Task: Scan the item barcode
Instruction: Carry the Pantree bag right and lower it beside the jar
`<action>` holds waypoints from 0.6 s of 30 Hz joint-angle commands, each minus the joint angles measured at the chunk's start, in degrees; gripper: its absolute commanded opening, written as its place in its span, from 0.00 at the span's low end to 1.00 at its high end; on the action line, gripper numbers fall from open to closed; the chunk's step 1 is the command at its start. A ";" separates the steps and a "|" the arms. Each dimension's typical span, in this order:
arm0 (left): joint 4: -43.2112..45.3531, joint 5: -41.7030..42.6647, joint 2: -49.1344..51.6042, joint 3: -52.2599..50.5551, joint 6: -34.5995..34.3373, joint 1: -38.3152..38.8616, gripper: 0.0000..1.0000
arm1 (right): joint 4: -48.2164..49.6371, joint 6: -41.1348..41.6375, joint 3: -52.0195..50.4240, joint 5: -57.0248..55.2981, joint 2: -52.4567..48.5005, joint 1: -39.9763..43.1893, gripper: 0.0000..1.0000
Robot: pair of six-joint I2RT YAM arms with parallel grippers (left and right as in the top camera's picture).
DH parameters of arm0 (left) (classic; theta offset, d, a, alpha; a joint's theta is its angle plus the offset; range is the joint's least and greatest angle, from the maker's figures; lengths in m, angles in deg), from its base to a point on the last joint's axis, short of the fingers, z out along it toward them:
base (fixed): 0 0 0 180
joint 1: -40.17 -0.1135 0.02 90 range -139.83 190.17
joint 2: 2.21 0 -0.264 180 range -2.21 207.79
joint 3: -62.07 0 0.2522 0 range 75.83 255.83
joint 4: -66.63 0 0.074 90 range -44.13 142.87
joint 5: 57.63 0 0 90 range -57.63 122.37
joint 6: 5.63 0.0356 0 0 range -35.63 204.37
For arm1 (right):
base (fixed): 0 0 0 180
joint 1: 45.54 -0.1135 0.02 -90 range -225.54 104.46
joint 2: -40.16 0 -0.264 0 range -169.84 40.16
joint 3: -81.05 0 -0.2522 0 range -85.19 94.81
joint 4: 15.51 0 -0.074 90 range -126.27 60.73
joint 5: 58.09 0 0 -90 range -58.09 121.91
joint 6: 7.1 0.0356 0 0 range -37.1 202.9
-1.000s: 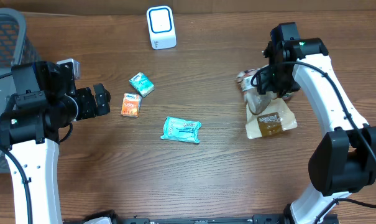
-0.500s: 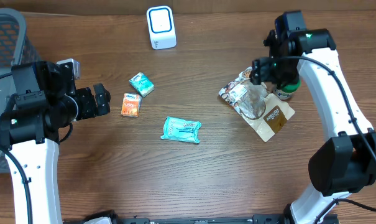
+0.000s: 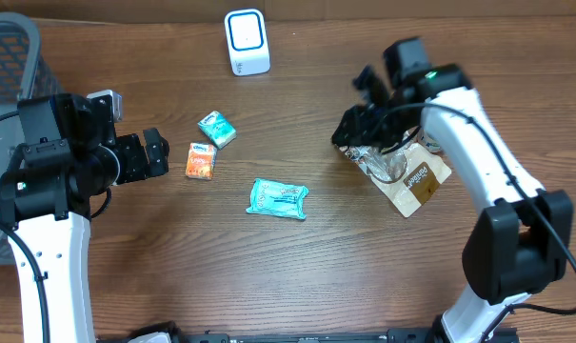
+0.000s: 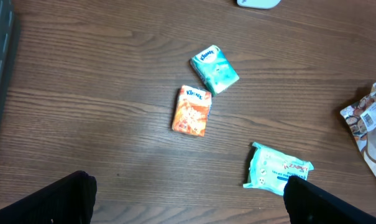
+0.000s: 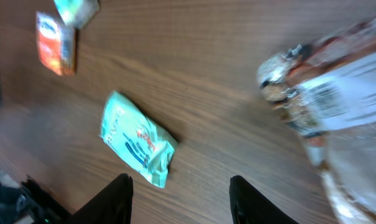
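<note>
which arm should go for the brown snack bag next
Right. The right gripper hovers at the edge of the brown snack bag, jaws apart. The left gripper is open too, but sits across the table beside the orange Kleenex pack.

**Overhead:** fixed above the table point(image 3: 297, 276), facing straight down, far enough to hold both arms, the scanner point(image 3: 247, 42) at 12 o'clock and the basket point(image 3: 7, 57) at 10 o'clock.

**Left wrist:** nearer, looking obliquely down over the table's middle, with the fingers of the left gripper point(image 4: 188, 186) at 7 and 5 o'clock.

**Right wrist:** nearest, tilted and blurred, with the fingers of the right gripper point(image 5: 180, 183) flanking 6 o'clock.

All three views share the wipes pack point(image 3: 278, 199), the orange Kleenex pack point(image 3: 201, 160) and the snack bag point(image 3: 411, 176).
</note>
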State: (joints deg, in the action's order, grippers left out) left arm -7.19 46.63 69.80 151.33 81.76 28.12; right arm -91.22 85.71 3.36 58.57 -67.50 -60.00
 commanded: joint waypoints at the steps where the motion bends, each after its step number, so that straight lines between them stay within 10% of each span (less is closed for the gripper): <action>1: 0.07 -0.31 0.00 0.74 0.48 -0.26 0.99 | 2.99 0.87 -5.77 -2.51 0.15 -1.77 0.48; 18: 0.07 -0.31 0.00 0.74 0.48 -0.26 1.00 | 14.23 6.40 -17.46 -25.79 0.15 4.15 0.49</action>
State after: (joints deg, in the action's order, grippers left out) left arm -7.19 46.63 69.80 151.33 81.76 28.12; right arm -77.67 91.50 -13.64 36.97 -67.50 -57.60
